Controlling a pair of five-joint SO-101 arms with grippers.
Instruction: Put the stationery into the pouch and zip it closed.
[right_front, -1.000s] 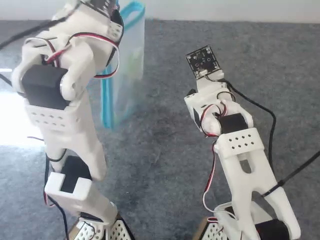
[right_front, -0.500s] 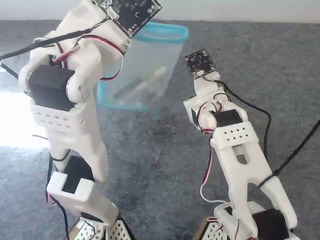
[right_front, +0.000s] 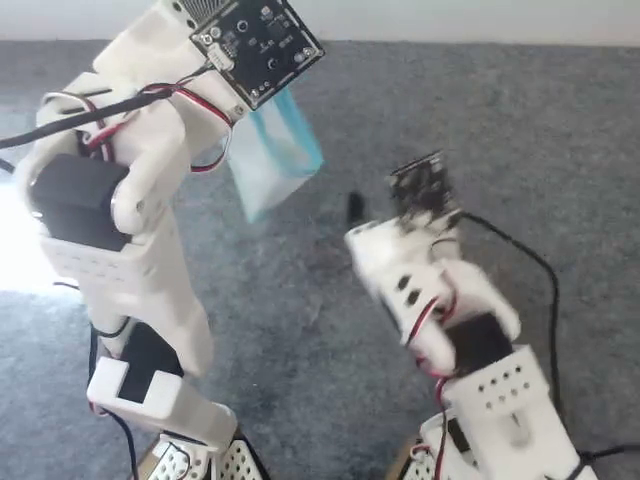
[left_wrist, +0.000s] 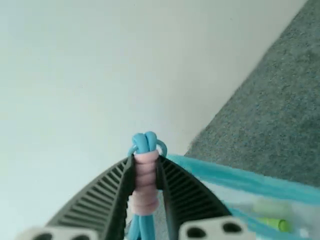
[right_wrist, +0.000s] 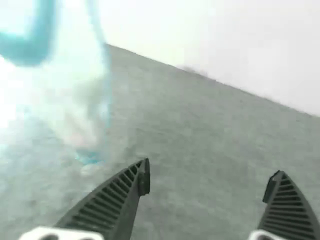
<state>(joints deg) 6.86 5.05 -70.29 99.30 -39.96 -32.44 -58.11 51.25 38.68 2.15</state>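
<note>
— So, where is the translucent, blue-trimmed plastic pouch (right_front: 275, 150) held relative to the free jaws?
— It is hung clear of the grey carpet (right_front: 500, 120) from the left gripper (left_wrist: 146, 167). Those jaws are pinched narrow on a pink tab (left_wrist: 145, 200) threaded with a blue cord loop (left_wrist: 145, 141). A green pen-like piece of stationery (left_wrist: 272, 223) is seen inside. The right gripper (right_wrist: 210, 176) is spread wide with nothing held. The pouch is ahead of it and off to one side, apart, not between the jaws.
— Long axis? Zip?
— The axis is run downward from the clamped tab, slightly slanted. The lower edge is judged nearest the right gripper, so that arm is better placed for the next grab. Zip state cannot be told.
— What differs from half a second ago?
— The pouch was presented broadside then. Now it is turned narrow, so spin is suspected. The right arm has been drawn back toward its base and twisted.
</note>
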